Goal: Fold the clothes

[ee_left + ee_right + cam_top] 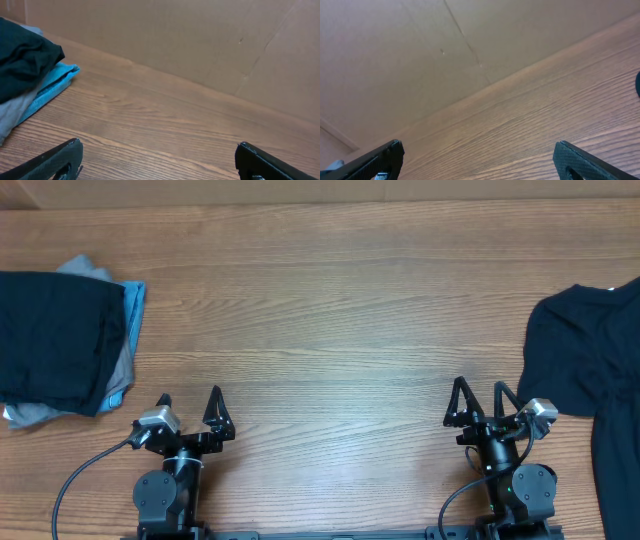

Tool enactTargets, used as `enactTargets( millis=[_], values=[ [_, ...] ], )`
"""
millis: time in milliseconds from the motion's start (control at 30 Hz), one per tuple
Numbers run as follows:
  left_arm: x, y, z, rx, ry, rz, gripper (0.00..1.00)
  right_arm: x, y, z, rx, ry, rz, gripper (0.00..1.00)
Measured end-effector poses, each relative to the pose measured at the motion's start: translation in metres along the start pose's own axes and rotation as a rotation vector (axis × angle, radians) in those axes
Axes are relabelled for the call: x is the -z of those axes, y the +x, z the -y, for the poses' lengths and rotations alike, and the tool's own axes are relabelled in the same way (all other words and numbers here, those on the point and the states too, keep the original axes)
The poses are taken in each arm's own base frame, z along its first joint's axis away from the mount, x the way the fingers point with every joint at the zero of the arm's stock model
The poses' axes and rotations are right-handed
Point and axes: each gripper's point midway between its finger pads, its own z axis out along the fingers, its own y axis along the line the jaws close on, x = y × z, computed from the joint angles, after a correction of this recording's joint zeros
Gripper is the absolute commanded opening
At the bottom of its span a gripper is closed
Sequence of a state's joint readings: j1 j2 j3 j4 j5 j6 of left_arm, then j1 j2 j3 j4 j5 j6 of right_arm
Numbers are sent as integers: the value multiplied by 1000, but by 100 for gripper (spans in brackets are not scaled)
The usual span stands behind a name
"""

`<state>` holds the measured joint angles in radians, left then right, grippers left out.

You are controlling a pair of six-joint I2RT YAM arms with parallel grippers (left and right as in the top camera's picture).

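Note:
A folded stack of clothes lies at the table's left edge: a black piece (50, 340) on top, a light-blue piece (131, 330) and a grey piece (35, 414) under it. The stack also shows in the left wrist view (27, 65). An unfolded black garment (590, 350) lies spread at the right edge, reaching the front. My left gripper (190, 402) is open and empty at the front left (157, 150). My right gripper (482, 392) is open and empty at the front right (477, 150), just left of the black garment.
The wooden table (330, 330) spans the view between the stack and the spread garment. A brown cardboard wall (200, 35) stands along the table's far edge. Black cables run from both gripper cameras at the front.

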<state>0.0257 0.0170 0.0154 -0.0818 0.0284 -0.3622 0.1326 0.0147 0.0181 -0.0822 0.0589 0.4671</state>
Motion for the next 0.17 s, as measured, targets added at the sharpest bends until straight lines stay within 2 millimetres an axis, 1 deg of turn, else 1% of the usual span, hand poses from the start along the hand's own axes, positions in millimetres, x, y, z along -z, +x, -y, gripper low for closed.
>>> enactTargets(
  millis=[167],
  values=[
    [0, 0, 0, 0, 0, 0, 100, 0, 0, 0, 0, 0, 1, 100]
  ],
)
